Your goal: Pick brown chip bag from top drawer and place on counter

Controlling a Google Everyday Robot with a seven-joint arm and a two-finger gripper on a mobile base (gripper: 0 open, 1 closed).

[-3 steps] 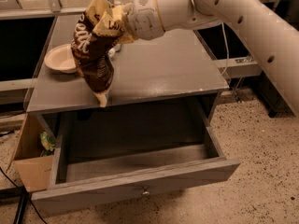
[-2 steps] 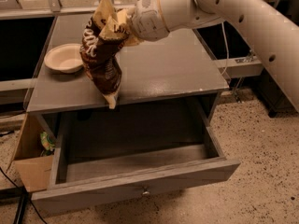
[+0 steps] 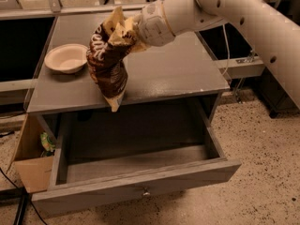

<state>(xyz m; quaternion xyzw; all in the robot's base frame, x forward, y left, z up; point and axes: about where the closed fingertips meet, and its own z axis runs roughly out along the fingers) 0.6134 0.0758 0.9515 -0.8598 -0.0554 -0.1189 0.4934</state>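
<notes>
Bowl [image 3: 65,57]: left on worktop [image 3: 187,74], beside the likely set-down spot.
Brown chip bag [image 3: 108,64]: hanging by its top at the worktop's front edge, above the open top drawer [image 3: 140,184], not yet set down.
Tool [image 3: 127,32]: above the worktop, apparently pinching the bag's crumpled top; foil hides its tips.

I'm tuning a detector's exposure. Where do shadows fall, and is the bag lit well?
Camera view: dim warm light; the back of the drawer lies in shadow under the counter; the chip bag, held by the tool above the counter's front edge, is clearly lit.
</notes>
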